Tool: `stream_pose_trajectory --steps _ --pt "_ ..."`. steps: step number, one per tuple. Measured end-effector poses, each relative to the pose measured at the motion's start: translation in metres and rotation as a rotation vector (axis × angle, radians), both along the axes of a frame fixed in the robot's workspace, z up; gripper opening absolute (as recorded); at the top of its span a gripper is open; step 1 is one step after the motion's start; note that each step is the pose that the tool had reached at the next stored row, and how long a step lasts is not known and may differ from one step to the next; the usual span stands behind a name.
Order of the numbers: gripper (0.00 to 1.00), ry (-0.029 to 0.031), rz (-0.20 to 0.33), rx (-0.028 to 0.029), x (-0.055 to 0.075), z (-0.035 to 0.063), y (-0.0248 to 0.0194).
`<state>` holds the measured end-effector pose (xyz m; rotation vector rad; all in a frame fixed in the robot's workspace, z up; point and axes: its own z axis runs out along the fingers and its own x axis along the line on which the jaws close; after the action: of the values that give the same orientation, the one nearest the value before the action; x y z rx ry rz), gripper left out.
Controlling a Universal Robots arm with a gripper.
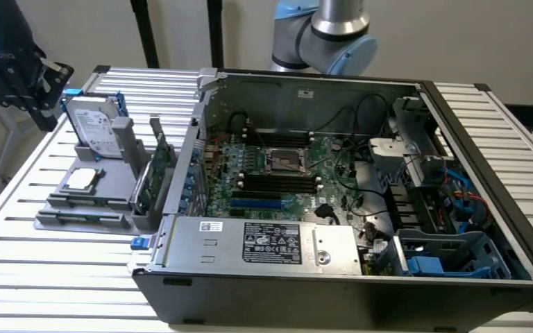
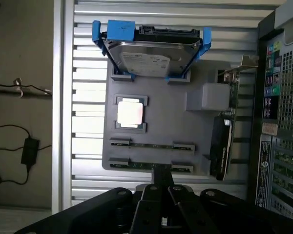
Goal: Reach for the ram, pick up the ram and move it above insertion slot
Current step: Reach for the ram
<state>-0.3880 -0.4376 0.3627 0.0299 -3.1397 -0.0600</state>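
In the exterior view, an open computer case is lying on the slatted table. A grey holder is sitting just beside the case, on the exterior view's left. A hard drive is standing at the holder's far end, and a broad green card is standing between the holder and the case. In the wrist view, the ram is waiting at the near end of the holder. It is a thin strip standing on its edge between two little clips, and a second strip like it is sitting just nearer. The dark gripper is hanging above that near end, not touching the ram. The jaws are shut. I am guessing the ram is light, stiff and easy to break. It is probably best pinched on its two flat sides, near the middle of its top edge, and lifted straight up.
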Motion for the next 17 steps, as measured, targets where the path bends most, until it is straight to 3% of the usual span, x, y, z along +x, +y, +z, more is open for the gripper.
stream_pose_trajectory --steps 6,13,17 --pt "0.11 0.0003 0.000 -0.0005 0.000 -0.0033 -0.0159" --pt "0.11 0.0014 0.005 -0.0008 0.001 -0.0034 -0.0166" --pt "0.11 0.0013 0.074 -0.0008 0.001 -0.0035 -0.0166"
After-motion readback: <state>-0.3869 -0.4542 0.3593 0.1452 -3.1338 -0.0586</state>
